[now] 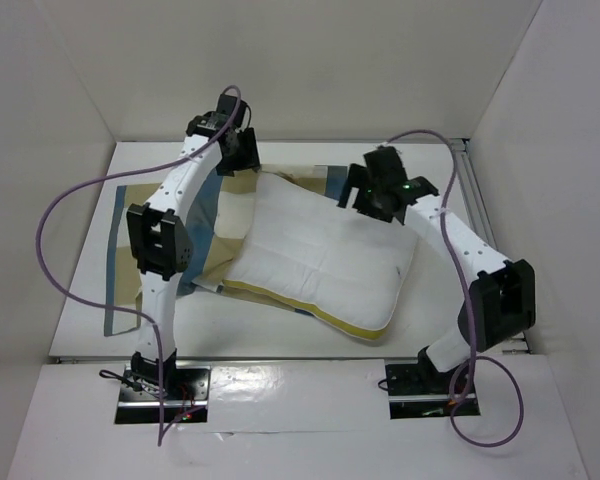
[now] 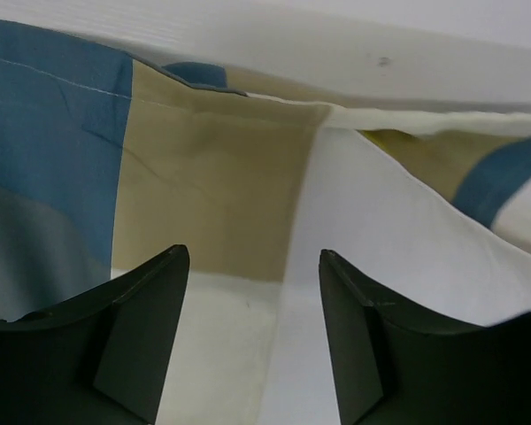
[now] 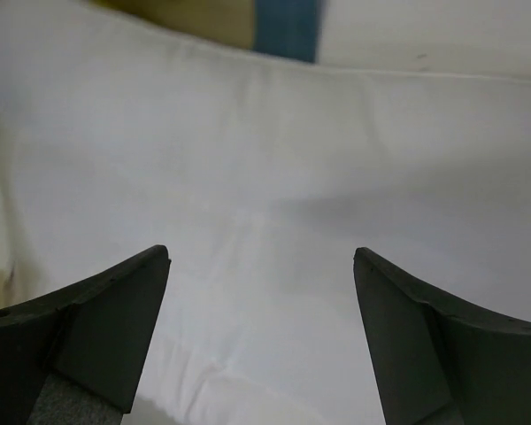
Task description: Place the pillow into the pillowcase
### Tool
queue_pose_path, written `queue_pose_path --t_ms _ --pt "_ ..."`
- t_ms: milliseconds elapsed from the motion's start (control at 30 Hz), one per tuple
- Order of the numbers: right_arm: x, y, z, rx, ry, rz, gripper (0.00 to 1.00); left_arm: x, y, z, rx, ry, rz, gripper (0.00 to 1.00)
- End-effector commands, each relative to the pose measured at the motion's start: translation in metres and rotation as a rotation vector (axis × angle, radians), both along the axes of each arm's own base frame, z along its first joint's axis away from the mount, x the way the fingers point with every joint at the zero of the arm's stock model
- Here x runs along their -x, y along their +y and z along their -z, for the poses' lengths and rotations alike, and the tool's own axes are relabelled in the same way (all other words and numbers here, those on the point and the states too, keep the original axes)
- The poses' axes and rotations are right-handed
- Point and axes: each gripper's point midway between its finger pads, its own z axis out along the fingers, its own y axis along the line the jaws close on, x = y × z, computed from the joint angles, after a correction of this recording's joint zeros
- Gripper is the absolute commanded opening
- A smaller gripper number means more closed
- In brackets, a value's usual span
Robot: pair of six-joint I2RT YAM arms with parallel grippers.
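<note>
Pillow [image 3: 265,177] below the parted right jaws, pillowcase [image 2: 203,177] below the parted left jaws, perhaps untouched.

- Pillow [image 1: 320,250]: white quilted cloth, matt, soft-looking.
- Pillowcase [image 2: 203,186]: thin checked cloth, matt, lightly creased.
- Right gripper fingers [image 3: 97,328]: dark matt plastic.
- Table [image 1: 280,340]: smooth white surface.

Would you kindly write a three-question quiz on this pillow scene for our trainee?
1. True or false: the pillow is fully inside the pillowcase.
2. The right gripper hangs over: A) the pillow, B) the table, C) the wall.
3. Is the left gripper open or shut?

Key: 1 false, it lies on top, outside; 2 A; 3 open, holding nothing.
</note>
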Motion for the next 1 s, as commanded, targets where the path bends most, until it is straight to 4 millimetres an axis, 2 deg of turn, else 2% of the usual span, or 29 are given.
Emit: queue_pose_path --t_ms 0,67,100,133,167,200,267,333,500,533,600,667,733,767,800,833,867,900,967 --pt "0.010 -0.064 0.017 -0.003 0.095 0.181 0.92 -0.027 0.010 0.002 -0.062 -0.081 -0.069 0.72" --pt "0.012 -0.080 0.024 -0.045 0.116 0.238 0.93 -0.030 0.004 0.010 -0.069 -0.079 -0.051 0.72" --pt "0.022 -0.086 0.034 -0.056 0.150 0.243 0.93 -0.030 -0.002 0.021 -0.081 -0.059 -0.032 0.72" --pt "0.022 -0.099 0.042 -0.060 0.169 0.290 0.93 -0.032 -0.002 0.023 -0.090 -0.060 -0.022 0.71" --pt "0.024 -0.102 0.044 -0.077 0.171 0.293 0.93 -0.032 -0.004 0.029 -0.086 -0.048 -0.015 0.71" --pt "0.032 -0.105 0.057 -0.090 0.213 0.295 0.93 -0.031 -0.009 0.041 -0.098 -0.028 0.004 0.71" --pt "0.037 -0.106 0.069 -0.107 0.238 0.302 0.93 -0.031 -0.013 0.047 -0.108 -0.020 0.008 0.63" --pt "0.039 -0.103 0.075 -0.113 0.255 0.295 0.93 -0.032 -0.011 0.059 -0.126 -0.002 0.001 0.61" --pt "0.051 -0.098 0.098 -0.135 0.319 0.280 0.94 -0.030 -0.021 0.060 -0.129 -0.013 0.027 0.61" --pt "0.049 -0.095 0.097 -0.145 0.313 0.273 0.94 -0.030 -0.020 0.060 -0.136 -0.014 0.037 0.59" --pt "0.051 -0.094 0.102 -0.152 0.327 0.266 0.94 -0.033 -0.019 0.072 -0.151 0.003 0.032 0.51" --pt "0.049 -0.090 0.103 -0.171 0.318 0.252 0.91 -0.035 -0.020 0.075 -0.151 0.003 0.032 0.32" --pt "0.047 -0.088 0.107 -0.180 0.317 0.245 0.82 -0.035 -0.020 0.075 -0.151 0.003 0.032 0.18" --pt "0.049 -0.085 0.109 -0.187 0.318 0.226 0.77 -0.034 -0.022 0.075 -0.141 0.005 0.039 0.06" --pt "0.047 -0.083 0.111 -0.194 0.322 0.220 0.72 -0.033 -0.024 0.075 -0.133 0.008 0.046 0.00" --pt "0.046 -0.081 0.110 -0.204 0.316 0.213 0.58 -0.033 -0.026 0.075 -0.122 0.011 0.054 0.00" --pt "0.043 -0.078 0.112 -0.212 0.313 0.194 0.47 -0.029 -0.038 0.070 -0.091 0.009 0.098 0.00" --pt "0.043 -0.076 0.116 -0.222 0.318 0.186 0.32 -0.029 -0.043 0.063 -0.076 -0.009 0.141 0.00" --pt "0.035 -0.070 0.108 -0.251 0.288 0.164 0.00 -0.022 -0.066 0.056 -0.036 -0.020 0.217 0.00"
